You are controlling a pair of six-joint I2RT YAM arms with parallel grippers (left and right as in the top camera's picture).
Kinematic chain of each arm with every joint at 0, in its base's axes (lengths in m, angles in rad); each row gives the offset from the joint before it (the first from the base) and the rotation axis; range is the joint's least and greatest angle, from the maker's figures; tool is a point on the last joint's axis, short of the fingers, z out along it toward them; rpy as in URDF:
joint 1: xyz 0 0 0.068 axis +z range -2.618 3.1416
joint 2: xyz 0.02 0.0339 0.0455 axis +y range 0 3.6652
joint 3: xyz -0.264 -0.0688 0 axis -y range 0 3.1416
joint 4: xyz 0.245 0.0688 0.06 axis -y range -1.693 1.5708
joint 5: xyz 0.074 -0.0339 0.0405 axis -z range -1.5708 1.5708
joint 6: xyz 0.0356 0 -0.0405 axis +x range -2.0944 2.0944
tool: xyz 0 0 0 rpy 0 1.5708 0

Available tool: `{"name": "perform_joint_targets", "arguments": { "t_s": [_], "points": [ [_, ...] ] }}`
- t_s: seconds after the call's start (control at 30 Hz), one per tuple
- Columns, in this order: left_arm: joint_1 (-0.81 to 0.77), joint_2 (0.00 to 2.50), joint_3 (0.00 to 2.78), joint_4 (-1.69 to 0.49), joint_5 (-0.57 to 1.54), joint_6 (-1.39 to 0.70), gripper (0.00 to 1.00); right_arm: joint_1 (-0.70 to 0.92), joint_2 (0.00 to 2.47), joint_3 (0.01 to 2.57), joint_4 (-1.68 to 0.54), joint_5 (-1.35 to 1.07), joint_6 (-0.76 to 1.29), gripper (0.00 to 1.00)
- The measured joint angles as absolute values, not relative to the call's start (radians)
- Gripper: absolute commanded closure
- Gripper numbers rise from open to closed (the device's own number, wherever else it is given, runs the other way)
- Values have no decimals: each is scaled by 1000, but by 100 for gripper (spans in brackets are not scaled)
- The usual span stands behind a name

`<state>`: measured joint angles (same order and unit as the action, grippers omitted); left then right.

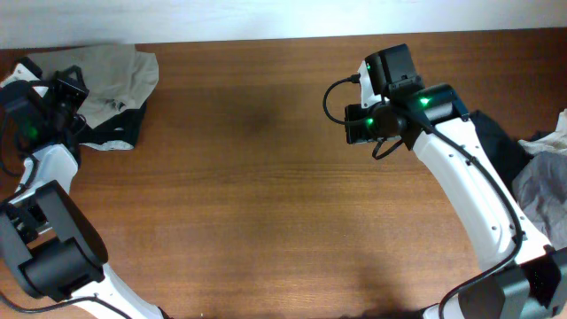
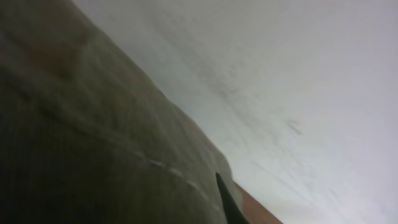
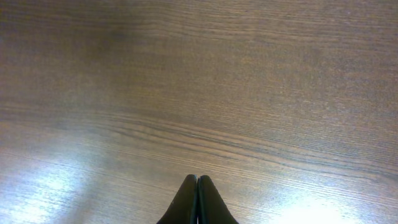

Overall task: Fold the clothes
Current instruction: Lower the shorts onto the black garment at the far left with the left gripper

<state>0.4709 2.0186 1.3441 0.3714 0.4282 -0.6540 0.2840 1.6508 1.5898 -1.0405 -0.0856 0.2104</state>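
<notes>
Overhead, my left claw (image 1: 76, 94) is at the table's (image 1: 266, 195) 10 o'clock corner, at the khaki shorts (image 1: 120, 73), which are bunched there, right at the far edge. A black garment (image 1: 115, 135) sticks out from under the shorts on their 6 o'clock side, touching them. The left wrist view is blurry. Khaki fabric (image 2: 93, 143) fills it from 5 round to 11 o'clock with a stitched seam running across, and pale wall (image 2: 298, 81) takes up the rest. Only one dark finger (image 2: 227, 199) shows, at 6 o'clock, lying along the cloth edge, so I cannot tell whether the left claw is open or clamped on the cloth. My right claw (image 1: 354, 126) hangs over bare wood at about 1 o'clock on the table, well apart from the shorts. In the right wrist view its (image 3: 197, 188) two tips are pressed together with nothing between them, so it is closed and empty, with only wood grain under it. A second pile of clothes (image 1: 542, 190) sits at the table's 3 o'clock edge beside my right arm. It has grey-white cloth, a black piece (image 1: 496, 146) on its 9 o'clock side and a cream bit at 12.
</notes>
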Motion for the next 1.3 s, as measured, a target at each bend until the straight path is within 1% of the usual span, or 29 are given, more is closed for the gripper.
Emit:
{"name": "perform_joint_targets", "arguments": {
  "t_s": [0.17,0.4,0.67,0.7,0.73,0.77,0.9,1.03,1.1,1.3],
  "points": [
    [472,2019,1345,347,364,-697,99,284,1651,1590,-1045,-86,211,96],
    [512,2019,1345,422,335,-826,99,284,1651,1590,-1049,-86,211,96],
    [532,2019,1351,184,320,-834,99,284,1651,1590,-1047,-85,211,96],
    [532,2019,1351,166,318,-833,87,284,1651,1590,-1047,-86,210,96],
    [532,2019,1351,154,317,-829,24,284,1651,1590,-1047,-86,210,96],
    [532,2019,1351,152,317,-823,1,284,1651,1590,-1047,-86,210,96],
    [532,2019,1352,140,351,-812,1,284,1651,1590,-1047,-86,210,96],
    [533,2017,1354,38,369,-811,1,284,1651,1590,-1048,-86,211,96],
    [533,2000,1356,-85,346,-809,1,284,1651,1590,-1056,-86,211,96],
    [533,1891,1360,-365,293,-804,1,284,1651,1590,-1066,-86,211,96]
  ]
}}
